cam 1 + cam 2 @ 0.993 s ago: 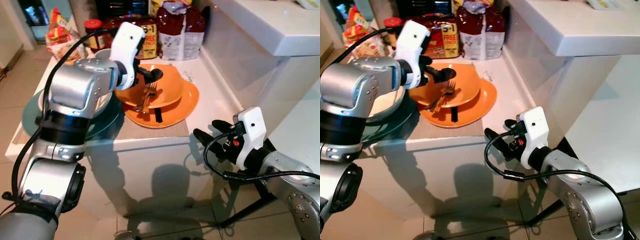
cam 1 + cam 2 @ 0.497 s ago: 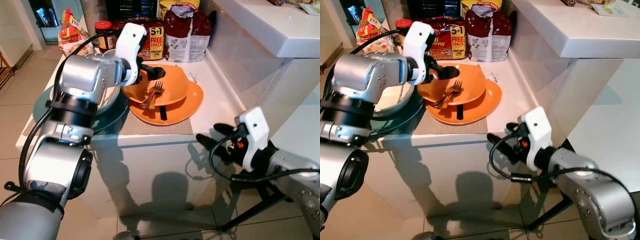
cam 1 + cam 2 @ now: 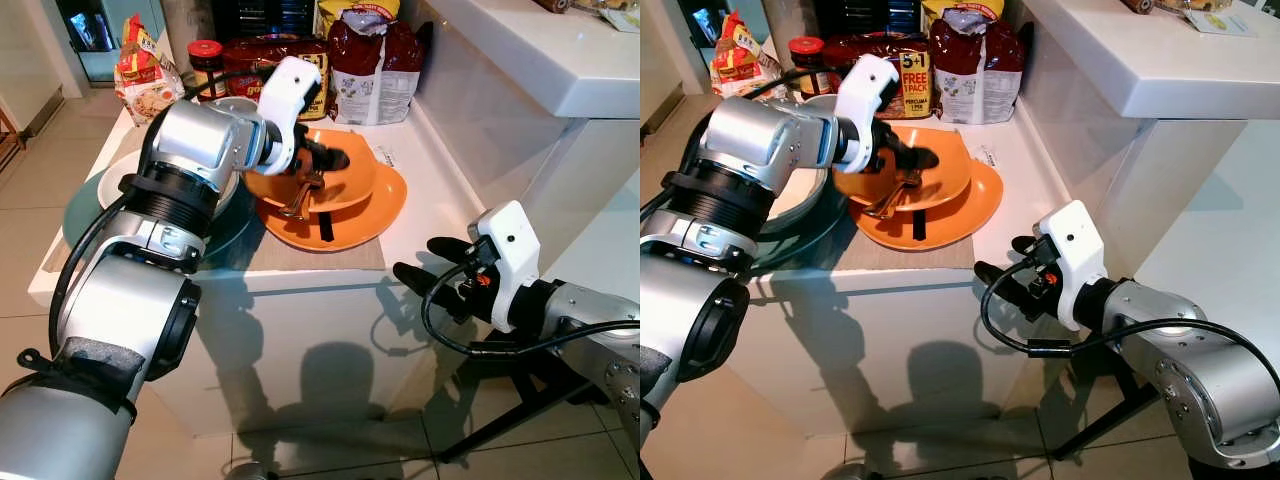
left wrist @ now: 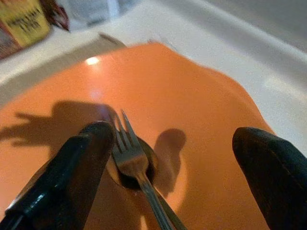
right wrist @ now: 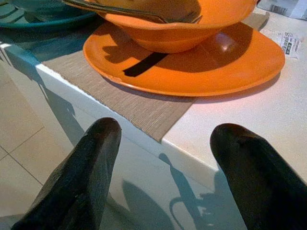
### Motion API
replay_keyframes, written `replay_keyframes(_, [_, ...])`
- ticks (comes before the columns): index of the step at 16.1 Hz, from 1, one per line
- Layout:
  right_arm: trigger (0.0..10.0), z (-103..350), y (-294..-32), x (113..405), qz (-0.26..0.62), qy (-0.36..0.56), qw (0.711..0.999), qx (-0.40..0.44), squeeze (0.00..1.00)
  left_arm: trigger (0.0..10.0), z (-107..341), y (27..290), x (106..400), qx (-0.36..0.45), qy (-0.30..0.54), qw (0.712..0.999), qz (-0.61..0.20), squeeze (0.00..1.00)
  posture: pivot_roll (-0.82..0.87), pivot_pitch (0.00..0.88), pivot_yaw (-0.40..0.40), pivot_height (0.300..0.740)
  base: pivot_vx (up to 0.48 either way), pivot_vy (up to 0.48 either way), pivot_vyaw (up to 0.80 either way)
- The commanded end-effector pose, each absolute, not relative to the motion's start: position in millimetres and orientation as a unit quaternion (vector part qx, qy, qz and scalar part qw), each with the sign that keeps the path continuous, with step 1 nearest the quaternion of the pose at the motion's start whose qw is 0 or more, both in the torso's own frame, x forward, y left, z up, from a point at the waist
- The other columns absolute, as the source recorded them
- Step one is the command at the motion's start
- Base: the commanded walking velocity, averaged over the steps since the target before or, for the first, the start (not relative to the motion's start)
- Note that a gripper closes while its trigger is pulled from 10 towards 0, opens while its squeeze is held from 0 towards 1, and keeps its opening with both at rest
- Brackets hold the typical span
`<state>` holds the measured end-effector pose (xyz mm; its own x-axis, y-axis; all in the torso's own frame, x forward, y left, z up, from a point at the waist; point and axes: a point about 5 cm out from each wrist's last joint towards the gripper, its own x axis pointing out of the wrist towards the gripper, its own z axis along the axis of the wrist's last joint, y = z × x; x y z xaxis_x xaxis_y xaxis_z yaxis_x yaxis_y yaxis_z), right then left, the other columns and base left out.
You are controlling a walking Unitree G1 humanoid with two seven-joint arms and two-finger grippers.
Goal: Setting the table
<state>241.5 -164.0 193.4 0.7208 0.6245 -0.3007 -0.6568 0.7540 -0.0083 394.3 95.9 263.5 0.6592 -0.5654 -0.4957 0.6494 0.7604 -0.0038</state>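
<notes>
An orange bowl (image 3: 345,180) sits on an orange plate (image 3: 375,215), which rests on a beige placemat (image 3: 300,255) at the counter's front. A fork (image 4: 133,163) lies in the bowl with a spoon under it. My left gripper (image 3: 333,160) hovers inside the bowl, open, one finger (image 4: 81,158) right beside the fork's tines and the other well off to the side. My right gripper (image 3: 418,260) is open and holds nothing, low in front of the counter edge, facing the plate (image 5: 192,67).
A teal plate (image 3: 85,215) with a white dish (image 3: 115,175) on it lies to the left of the orange set. Food packets (image 3: 370,60) and a jar (image 3: 207,58) line the counter's back. A raised white shelf (image 3: 530,50) stands at the right. Tiled floor lies below.
My left gripper has moved rightward and deeper over the bowl, down to the fork. The right gripper has barely shifted. The camera tilted between the earliest frame and now.
</notes>
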Motion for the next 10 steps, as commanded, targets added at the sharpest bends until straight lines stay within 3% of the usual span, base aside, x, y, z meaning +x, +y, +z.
replay_keyframes(1, [10.0, 195.7, -168.4, 242.8, 0.342, 0.143, 0.927, -0.062, 0.00, 10.0, 268.0, 95.7, 394.0, 0.102, 0.245, 0.900, -0.345, 0.00, 0.00, 0.000, -0.044, 0.740, 0.000, 0.000, 0.00])
replay_keyframes(4, [10.0, 198.3, -172.2, 244.2, 0.338, 0.145, 0.927, -0.068, 0.00, 10.0, 265.4, 99.7, 393.8, 0.134, 0.268, 0.886, -0.354, 0.00, 0.00, 0.000, -0.040, 0.740, 0.000, 0.000, 0.00])
replay_keyframes(10, [10.0, 195.0, -173.4, 244.4, 0.337, 0.156, 0.926, -0.070, 0.00, 10.0, 259.0, 97.7, 388.8, 0.079, 0.314, 0.862, -0.390, 0.00, 0.00, 0.000, -0.041, 0.740, 0.000, 0.000, 0.00])
